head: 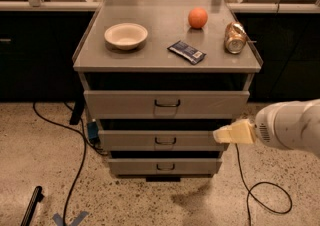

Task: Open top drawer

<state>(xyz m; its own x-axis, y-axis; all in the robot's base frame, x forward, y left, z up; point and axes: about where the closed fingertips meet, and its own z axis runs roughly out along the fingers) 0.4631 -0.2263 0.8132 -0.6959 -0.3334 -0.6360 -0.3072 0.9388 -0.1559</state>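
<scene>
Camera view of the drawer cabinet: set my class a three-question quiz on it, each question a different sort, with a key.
1. True or false: the gripper touches the top drawer.
2. Which lies nearest the right edge of the cabinet top? A bowl, B orange, C can.
3. Fill in: the gripper hangs in front of the right end of the ___ drawer.
Key: 1 false; 2 C; 3 middle, that is, the middle drawer.

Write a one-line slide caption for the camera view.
Pincer hovers by the right end of the middle drawer, apart from the handle of the top drawer.
</scene>
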